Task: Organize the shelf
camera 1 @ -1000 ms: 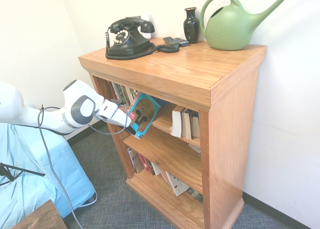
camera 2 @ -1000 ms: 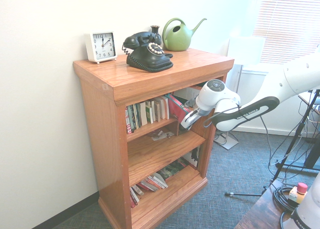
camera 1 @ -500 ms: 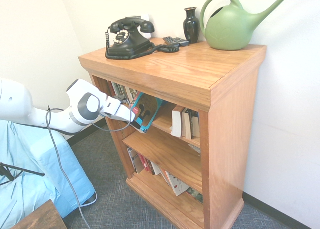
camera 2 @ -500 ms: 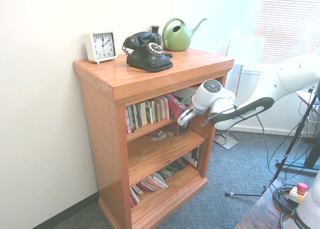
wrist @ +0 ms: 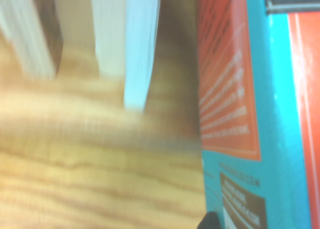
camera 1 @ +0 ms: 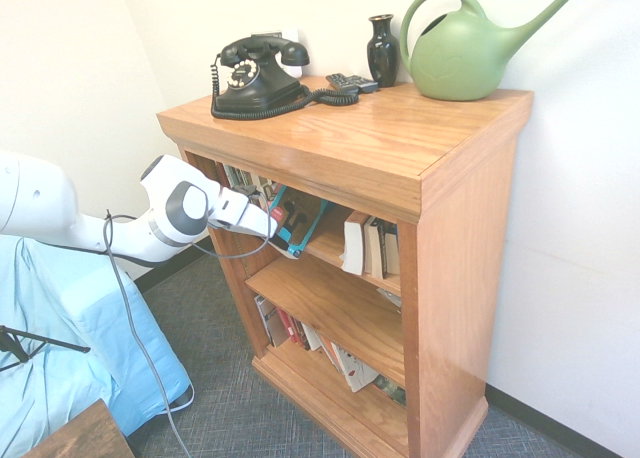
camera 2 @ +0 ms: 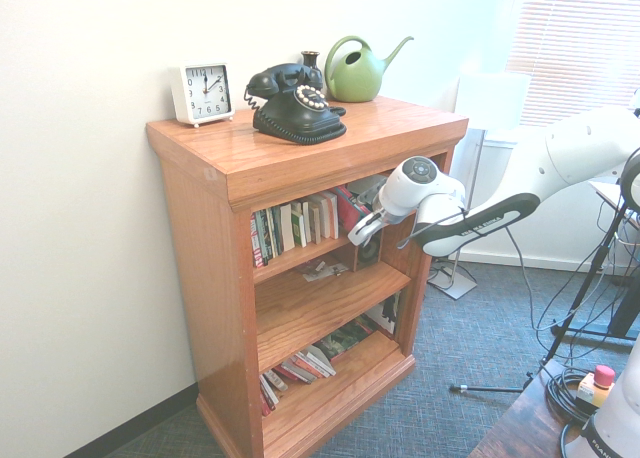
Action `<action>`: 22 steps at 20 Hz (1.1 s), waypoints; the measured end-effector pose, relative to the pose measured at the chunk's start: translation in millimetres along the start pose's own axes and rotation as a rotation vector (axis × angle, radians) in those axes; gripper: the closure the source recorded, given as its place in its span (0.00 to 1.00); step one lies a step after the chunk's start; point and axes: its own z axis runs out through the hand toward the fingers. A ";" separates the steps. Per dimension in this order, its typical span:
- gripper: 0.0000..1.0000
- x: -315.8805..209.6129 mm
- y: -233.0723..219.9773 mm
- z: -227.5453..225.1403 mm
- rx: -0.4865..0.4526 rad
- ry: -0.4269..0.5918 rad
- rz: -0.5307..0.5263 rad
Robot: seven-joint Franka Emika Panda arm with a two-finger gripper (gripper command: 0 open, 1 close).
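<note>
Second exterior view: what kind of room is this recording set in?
Probably an office or study corner: an oak shelf holding books, a clock and old phone on top, grey carpet, a blinded window.

Orange-brown oak shelf (camera 1: pixel 380 148); teal-and-red book (camera 1: pixel 297 223) (white print); green watering can (camera 1: pixel 462 53).

White arm (camera 1: pixel 60 218) — grey joint cap, grey cable.
</note>
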 end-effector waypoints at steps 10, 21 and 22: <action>0.00 14.5 -21.8 6.2 0.009 0.005 -0.001; 0.00 -0.7 -13.1 14.2 -0.012 -0.014 -0.022; 0.00 -6.1 -8.8 12.9 -0.017 -0.016 -0.027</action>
